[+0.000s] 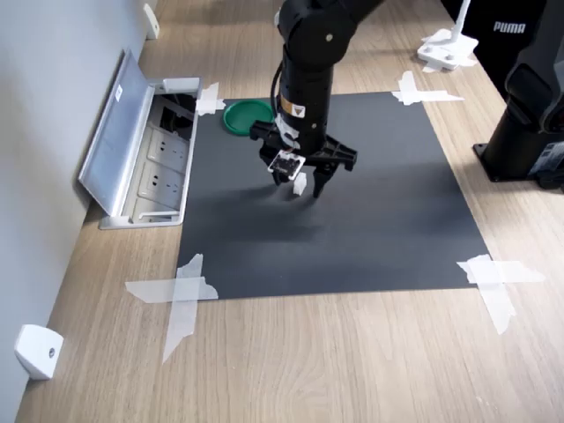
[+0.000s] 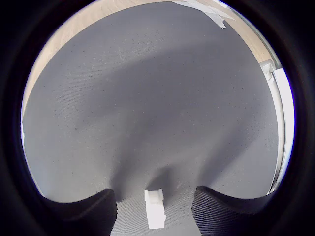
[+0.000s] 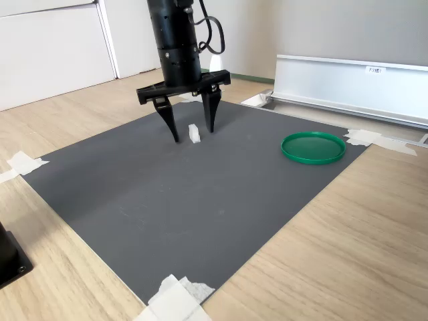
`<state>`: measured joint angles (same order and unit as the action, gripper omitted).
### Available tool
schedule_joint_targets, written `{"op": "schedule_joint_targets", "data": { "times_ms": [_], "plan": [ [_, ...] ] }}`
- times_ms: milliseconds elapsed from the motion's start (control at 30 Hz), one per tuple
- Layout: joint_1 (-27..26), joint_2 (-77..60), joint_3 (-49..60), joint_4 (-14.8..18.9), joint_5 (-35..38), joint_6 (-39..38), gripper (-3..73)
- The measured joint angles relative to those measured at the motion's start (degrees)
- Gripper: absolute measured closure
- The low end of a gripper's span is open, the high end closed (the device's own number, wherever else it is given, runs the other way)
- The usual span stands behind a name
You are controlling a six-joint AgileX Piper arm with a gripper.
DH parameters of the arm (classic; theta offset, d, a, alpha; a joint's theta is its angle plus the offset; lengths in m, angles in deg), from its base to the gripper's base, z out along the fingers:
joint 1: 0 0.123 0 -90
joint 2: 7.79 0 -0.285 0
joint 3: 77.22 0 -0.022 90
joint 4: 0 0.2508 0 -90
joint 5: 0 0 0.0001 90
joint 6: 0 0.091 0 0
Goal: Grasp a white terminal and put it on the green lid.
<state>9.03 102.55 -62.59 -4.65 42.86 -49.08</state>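
Observation:
A tiny white terminal (image 1: 300, 183) (image 3: 194, 133) (image 2: 154, 208) rests on the dark mat (image 1: 370, 220). My gripper (image 3: 192, 131) (image 1: 302, 185) (image 2: 154, 212) points straight down over it, open, one finger on each side of the block and a clear gap between each finger and the block. The green lid (image 1: 248, 115) (image 3: 313, 147) lies flat near the mat's far corner, at the second exterior view's right, apart from the gripper. It does not show in the wrist view.
An open floor socket box with a raised metal cover (image 1: 123, 141) (image 3: 348, 80) sits beside the mat, close to the lid. White tape strips (image 1: 181, 291) hold the mat's corners. A black base (image 1: 529, 132) stands at the first exterior view's right; a white wedge piece (image 1: 37, 351) lies lower left.

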Motion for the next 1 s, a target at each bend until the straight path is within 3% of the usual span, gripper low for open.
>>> {"op": "schedule_joint_targets", "data": {
  "times_ms": [200, 333, 433, 633, 667, 833, 1000],
  "plan": [
    [0.0, 0.3, 0.0, 0.0, 0.0, 0.1, 10.6],
    [0.0, 0.5, 0.0, 0.0, 0.1, 0.5, 17.4],
    [0.0, 0.5, 0.0, 0.0, 0.5, 0.7, 26.9],
    [0.0, 0.5, -0.3, -0.2, 1.5, 2.0, 59.0],
    [0.0, 0.5, -0.6, -0.2, 1.9, 2.2, 61.0],
    [0.0, -0.6, -6.1, -0.3, 7.3, 3.1, 61.0],
    [-2.8, -2.5, -19.1, 1.5, 18.3, 2.5, 61.0]
  ]
}}
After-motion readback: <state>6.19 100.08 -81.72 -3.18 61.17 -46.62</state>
